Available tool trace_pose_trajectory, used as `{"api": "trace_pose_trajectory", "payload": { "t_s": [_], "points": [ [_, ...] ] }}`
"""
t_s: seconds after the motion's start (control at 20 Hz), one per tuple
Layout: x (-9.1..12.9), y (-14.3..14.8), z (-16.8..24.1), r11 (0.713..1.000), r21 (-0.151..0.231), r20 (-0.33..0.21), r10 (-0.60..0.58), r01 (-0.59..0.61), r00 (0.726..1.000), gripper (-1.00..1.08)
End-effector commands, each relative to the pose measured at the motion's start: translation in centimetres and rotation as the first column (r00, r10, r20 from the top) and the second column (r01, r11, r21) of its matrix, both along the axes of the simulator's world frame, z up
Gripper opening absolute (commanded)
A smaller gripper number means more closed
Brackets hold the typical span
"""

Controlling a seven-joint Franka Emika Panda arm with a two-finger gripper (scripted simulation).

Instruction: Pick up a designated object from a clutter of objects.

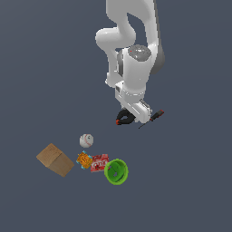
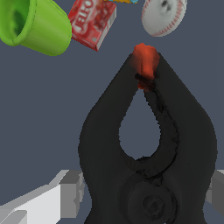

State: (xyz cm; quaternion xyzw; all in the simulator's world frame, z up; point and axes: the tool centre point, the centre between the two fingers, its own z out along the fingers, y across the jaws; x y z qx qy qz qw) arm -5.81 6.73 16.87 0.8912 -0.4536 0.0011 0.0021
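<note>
Gripper (image 2: 144, 192) pinching the black spring clamp (image 2: 146, 144) — its fingers (image 2: 70, 192) pressing either side; green bowl (image 2: 37, 24) standing upright near the clamp's red tip, contents hidden.

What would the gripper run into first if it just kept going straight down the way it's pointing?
The black spring clamp. In the wrist view it fills the space between the gripper fingers, so it lies directly in that line. Whether the fingers already touch it is unclear. The screwdriver lies off to the side.
</note>
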Motion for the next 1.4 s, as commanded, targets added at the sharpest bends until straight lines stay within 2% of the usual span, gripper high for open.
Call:
{"api": "trace_pose_trajectory", "payload": {
  "t_s": [0.0, 0.8, 1.35],
  "points": [
    [0.6, 0.7, 2.4, 1.0, -0.001, 0.001, 0.0, 0.0, 1.0, -1.0],
    [4.8, 5.3, 16.8, 1.0, 0.002, 0.001, 0.002, -0.002, 1.0, -1.0],
    [6.7, 7.2, 22.4, 1.0, 0.004, 0.0, 0.004, -0.004, 1.0, -1.0]
  ]
}}
